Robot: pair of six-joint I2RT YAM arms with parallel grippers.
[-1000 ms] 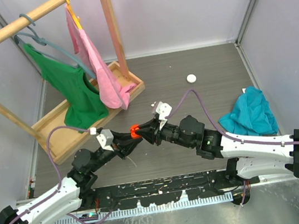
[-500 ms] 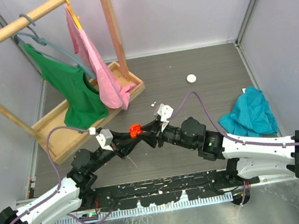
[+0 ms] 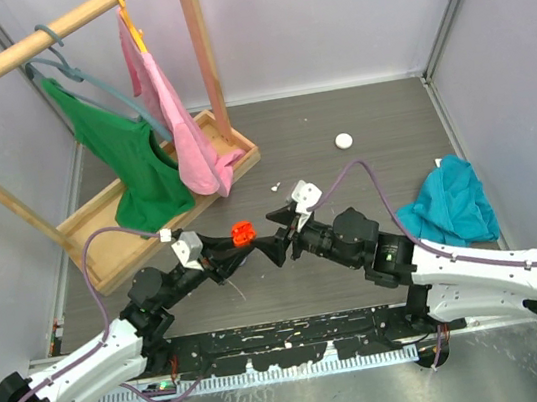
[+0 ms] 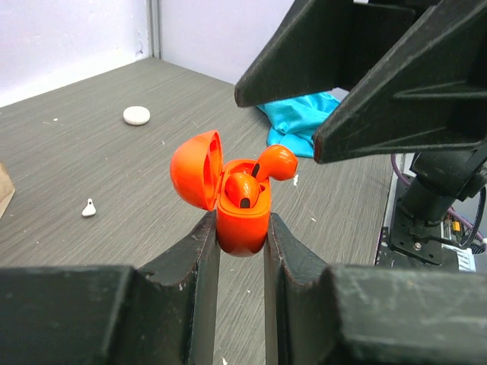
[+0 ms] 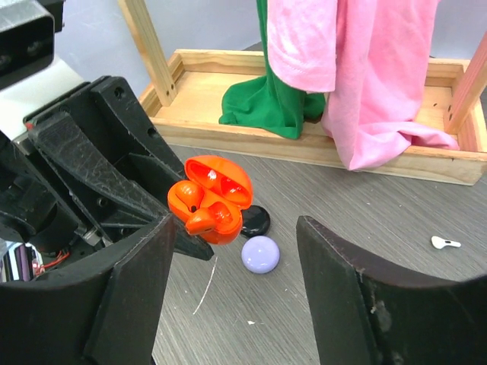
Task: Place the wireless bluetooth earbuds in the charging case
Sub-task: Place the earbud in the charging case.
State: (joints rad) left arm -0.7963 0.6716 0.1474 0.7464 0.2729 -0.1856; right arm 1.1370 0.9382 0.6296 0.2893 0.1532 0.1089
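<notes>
With the case (image 4: pixel 242 228) clamped by the left gripper (image 4: pixel 242 247), the slick, light earbud (image 4: pixel 275 161) at its two o'clock is best pinched at the bulb by the wide-spread right gripper (image 5: pixel 234 236).

Glossy plastic charging case (image 4: pixel 242 226) (matt table (image 4: pixel 76 163))

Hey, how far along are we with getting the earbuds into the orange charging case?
Done: one orange earbud looks seated in the open orange charging case. In hand: the left tool grips the case. A second orange earbud rests tilted at its rim, not seated, and the right tool is open, clear of it. Left: press that bud home. A white earbud lies loose on the table.
</notes>
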